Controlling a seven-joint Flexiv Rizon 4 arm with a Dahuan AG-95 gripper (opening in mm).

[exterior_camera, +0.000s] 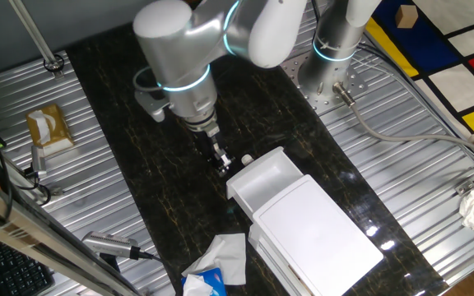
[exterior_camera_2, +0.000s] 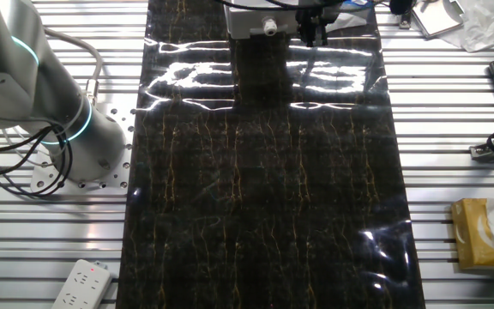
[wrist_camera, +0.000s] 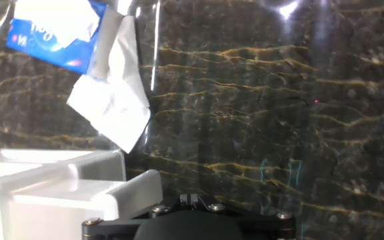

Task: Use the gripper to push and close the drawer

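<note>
The shallow white rectangular drawer (exterior_camera: 263, 182) is shown pulled out of the white flat-topped box (exterior_camera: 319, 234). The small black two-finger gripper (exterior_camera: 222, 161) is positioned just beside the drawer's round white knob (exterior_camera: 246, 159), apparently without contact. It is closed, and nothing is seen held.

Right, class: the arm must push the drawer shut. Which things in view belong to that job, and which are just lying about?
Belongs to the job:
- tool
- drawer, pulled out
- drawer knob
- white box that houses it

Just lying about:
- tissue pack
- brown box
- power strip
- second arm base
</note>
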